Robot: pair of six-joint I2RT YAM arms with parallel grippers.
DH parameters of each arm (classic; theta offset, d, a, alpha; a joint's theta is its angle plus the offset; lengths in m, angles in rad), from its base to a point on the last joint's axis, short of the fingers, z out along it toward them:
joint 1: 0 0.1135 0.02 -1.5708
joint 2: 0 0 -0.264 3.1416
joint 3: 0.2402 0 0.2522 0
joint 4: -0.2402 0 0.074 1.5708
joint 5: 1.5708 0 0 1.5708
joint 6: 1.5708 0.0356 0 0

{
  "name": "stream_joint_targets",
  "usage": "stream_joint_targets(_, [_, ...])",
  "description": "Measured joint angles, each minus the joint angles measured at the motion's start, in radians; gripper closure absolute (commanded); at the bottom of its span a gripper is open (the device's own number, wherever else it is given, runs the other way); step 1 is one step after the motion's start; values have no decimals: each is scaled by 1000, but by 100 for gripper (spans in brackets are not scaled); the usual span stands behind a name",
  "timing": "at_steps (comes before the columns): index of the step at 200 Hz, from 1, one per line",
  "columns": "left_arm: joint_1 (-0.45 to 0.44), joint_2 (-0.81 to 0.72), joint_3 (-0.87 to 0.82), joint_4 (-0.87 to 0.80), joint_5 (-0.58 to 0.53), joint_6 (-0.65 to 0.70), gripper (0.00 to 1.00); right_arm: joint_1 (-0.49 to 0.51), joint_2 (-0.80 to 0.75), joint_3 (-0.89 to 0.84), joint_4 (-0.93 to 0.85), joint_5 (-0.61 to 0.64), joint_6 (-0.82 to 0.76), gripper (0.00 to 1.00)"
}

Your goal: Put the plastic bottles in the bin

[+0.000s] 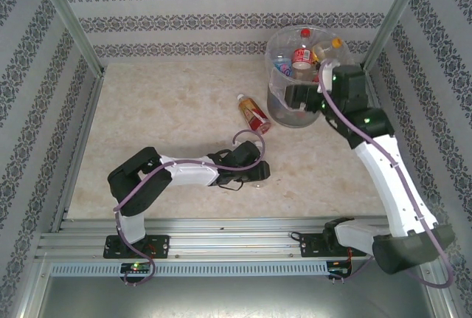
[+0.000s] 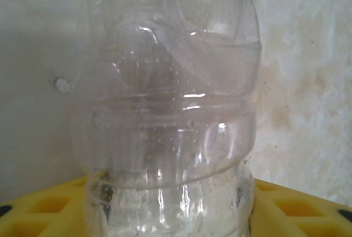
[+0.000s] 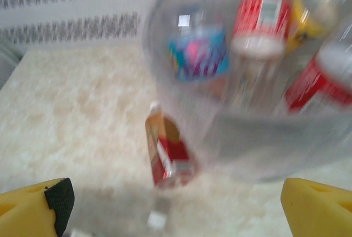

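Glossy clear plastic bottle (image 2: 165,116), matt mottled tabletop (image 1: 169,119)

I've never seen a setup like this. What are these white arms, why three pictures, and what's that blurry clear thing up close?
Two robot arms are bolted to a table. The overhead view shows both; each arm also carries a wrist camera. The left gripper is closed around a clear bottle, which is the close-up shape between its yellow fingers. The right gripper, open, hangs beside the bin, which already holds several bottles. One red-labelled bottle lies on the table.
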Motion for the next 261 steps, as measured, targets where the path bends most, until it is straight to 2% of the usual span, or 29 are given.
stream_joint_targets(54, [0, -197, -200, 103, -60, 155, 41, 23, -37, -273, 82, -187, 192, 2])
stream_joint_targets(83, [0, -289, -271, 233, -67, 242, 38, 89, -13, -321, 152, -274, 261, 2])
stream_joint_targets(111, [0, -316, -298, 319, -67, 290, 37, 164, 27, -344, 240, -340, 314, 2])
stream_joint_targets(186, [0, -373, -354, 453, -76, 357, 34, 240, 85, -359, 324, -355, 366, 2])
stream_joint_targets(227, [0, -376, -364, 474, -98, 375, 33, 245, 103, -360, 346, -354, 373, 10])
stream_joint_targets(251, [0, -376, -366, 481, -106, 385, 34, 247, 107, -360, 354, -354, 374, 11])
stream_joint_targets(261, [0, -376, -366, 486, -112, 386, 34, 247, 107, -360, 358, -352, 375, 18])
